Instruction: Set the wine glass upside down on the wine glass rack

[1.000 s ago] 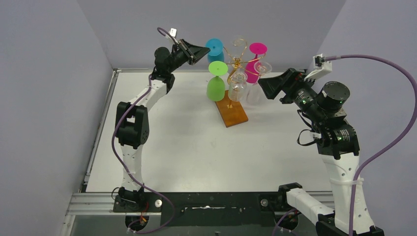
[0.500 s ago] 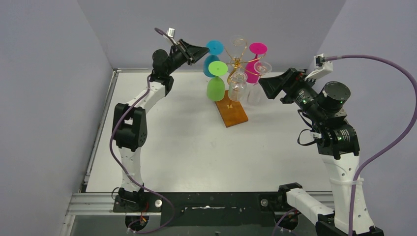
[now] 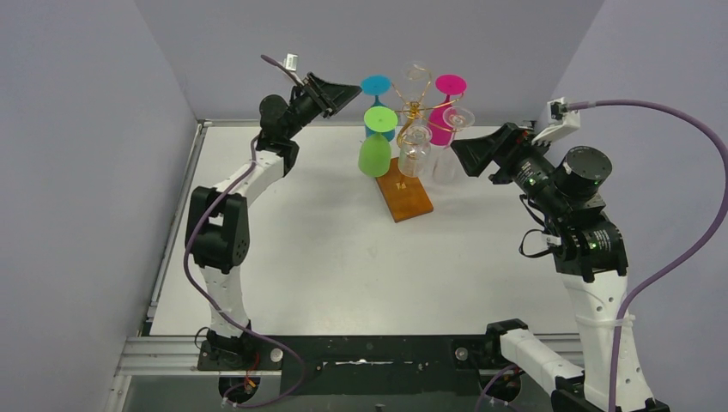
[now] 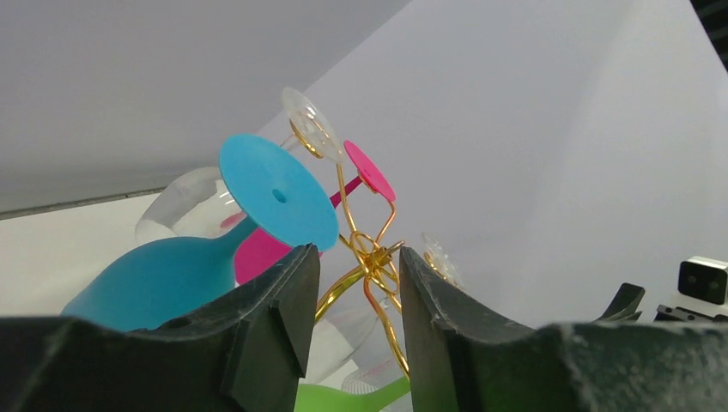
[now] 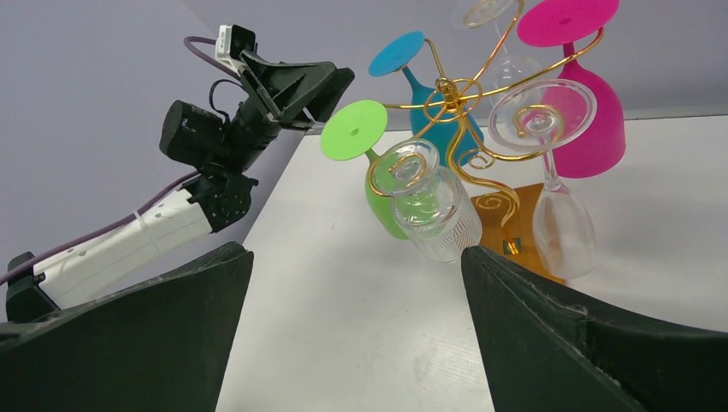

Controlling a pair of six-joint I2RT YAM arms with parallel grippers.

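The blue wine glass [image 3: 375, 84] hangs upside down on the wine glass rack [image 3: 414, 107], a gold wire stand on an orange-brown wooden base [image 3: 405, 193]. In the left wrist view its round blue foot [image 4: 275, 193] sits just beyond my fingers and clear of them, with the gold wire [image 4: 369, 257] behind. My left gripper [image 3: 339, 93] hovers left of the blue foot, jaws partly apart with nothing between them [image 4: 356, 251]. My right gripper [image 3: 459, 148] stands wide open and empty to the right of the rack [image 5: 356, 253].
A green glass [image 3: 376, 150], a pink glass [image 3: 446, 103] and three clear glasses [image 5: 429, 206] [image 5: 562, 223] also hang upside down on the rack. Grey walls close in at the back and both sides. White table surface [image 3: 343, 257] spreads in front of the rack.
My left gripper has opened off the blue glass's foot and drawn back to the left. The blue glass stays hanging on the rack. The right arm has hardly moved.
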